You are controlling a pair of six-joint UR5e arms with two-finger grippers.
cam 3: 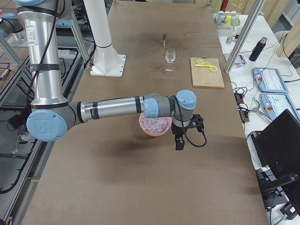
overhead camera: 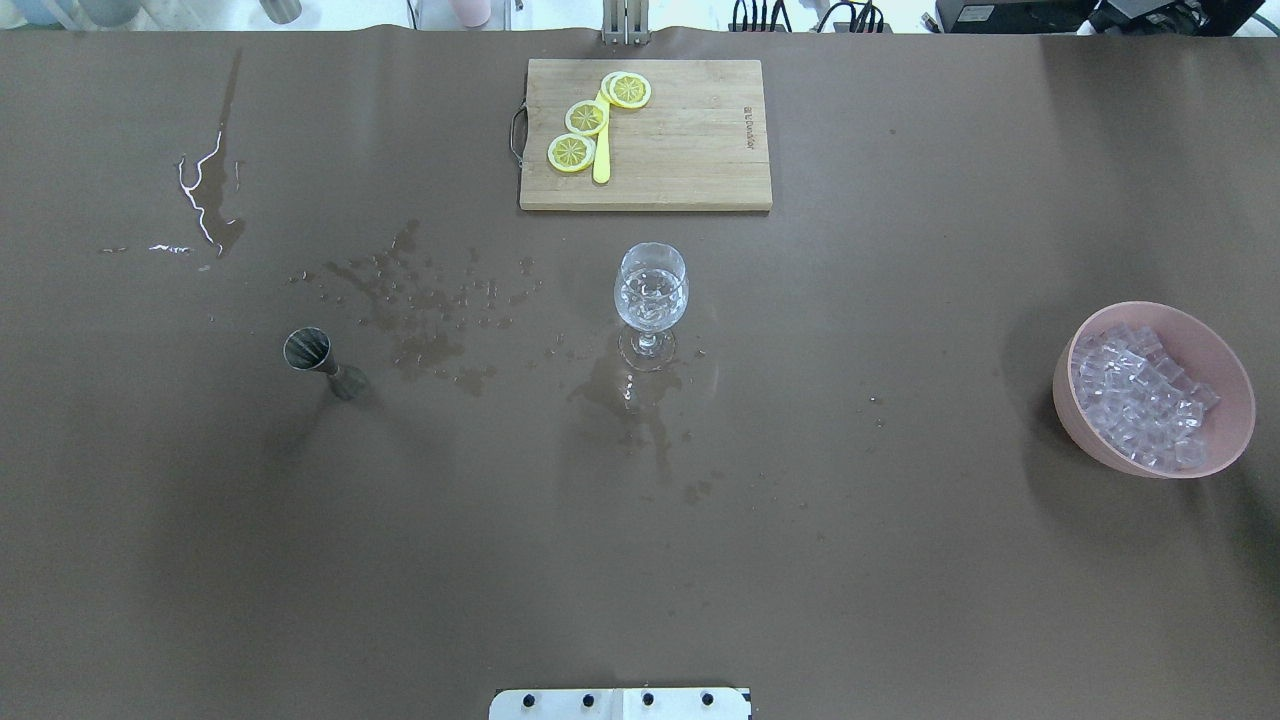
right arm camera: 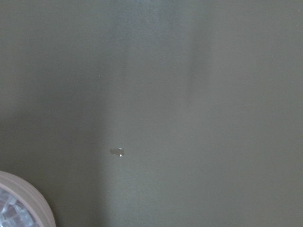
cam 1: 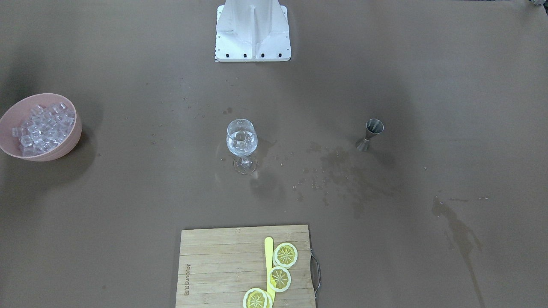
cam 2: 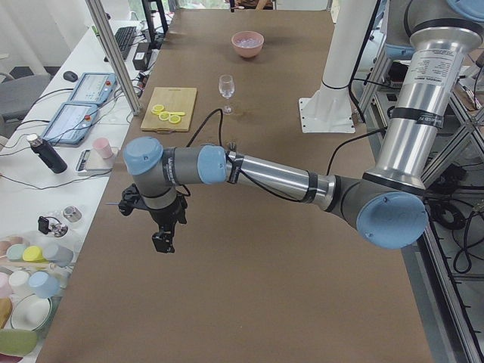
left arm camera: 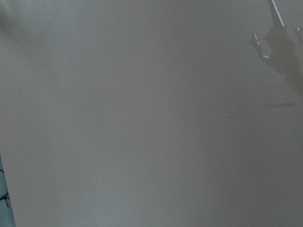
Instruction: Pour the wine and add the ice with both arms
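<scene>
A stemmed wine glass (cam 1: 242, 139) stands upright mid-table and seems to hold a little clear wine; no stream shows. It also shows in the overhead view (overhead camera: 650, 290). The ice (cam 1: 43, 126) is heaped in a pink bowl (overhead camera: 1225, 400) on my right side. A steel jigger (overhead camera: 318, 358) stands upright on my left side. My left gripper (cam 2: 162, 240) hangs above bare table near the left end, far from the jigger. My right gripper (cam 3: 179, 143) hangs just beside the bowl (cam 3: 154, 125). I cannot tell whether either gripper is open or shut.
A wooden cutting board (overhead camera: 690, 150) with three lemon slices (overhead camera: 586, 117) and a yellow knife lies beyond the glass. Dark wet stains (overhead camera: 420, 310) spread between jigger and glass. The white pedestal base (cam 1: 252, 30) stands at the robot's edge. The bowl's rim (right arm camera: 19, 198) shows in the right wrist view.
</scene>
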